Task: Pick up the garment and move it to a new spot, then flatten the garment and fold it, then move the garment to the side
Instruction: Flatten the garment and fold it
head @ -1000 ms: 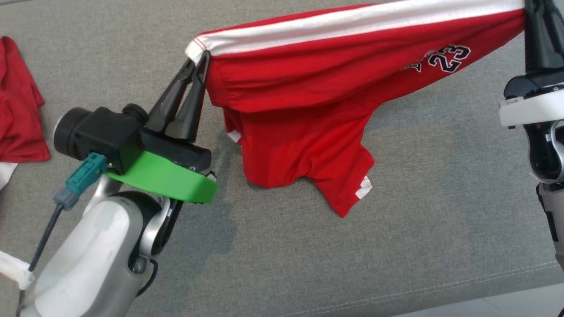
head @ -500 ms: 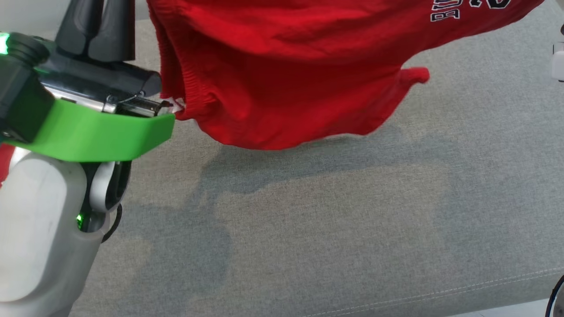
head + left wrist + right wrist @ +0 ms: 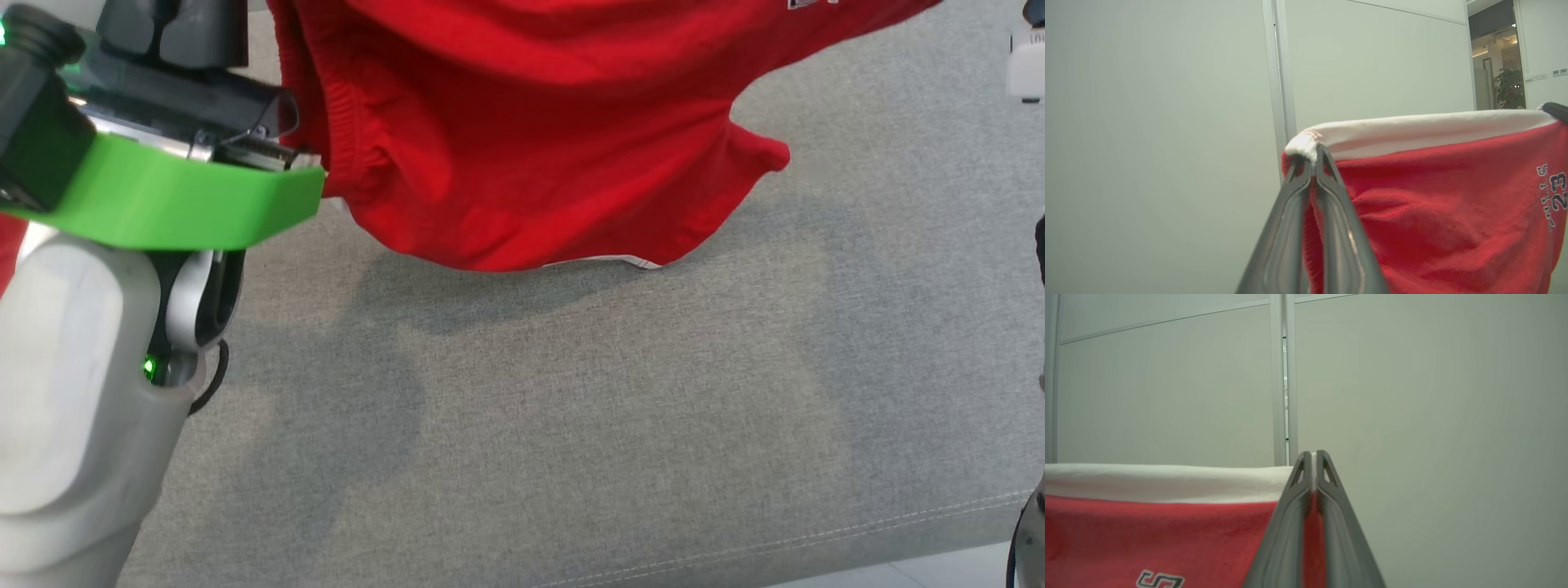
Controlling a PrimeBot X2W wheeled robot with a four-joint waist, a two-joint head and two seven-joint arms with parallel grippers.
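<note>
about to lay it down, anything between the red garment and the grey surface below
Nothing visible does: the red knit garment with the white band hangs from the left tool and right tool over the grey woven fabric surface, just its shadow beneath.

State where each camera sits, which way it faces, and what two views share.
Head view: on the head, looking down at the red garment hanging over grey upholstery; left forearm shows.
Left wrist view: on that wrist, facing a pale wall along the left tool, shut on the garment's white band.
Right wrist view: likewise, right tool shut on the band's other end.
Shared: both wrist views show band and wall.
</note>
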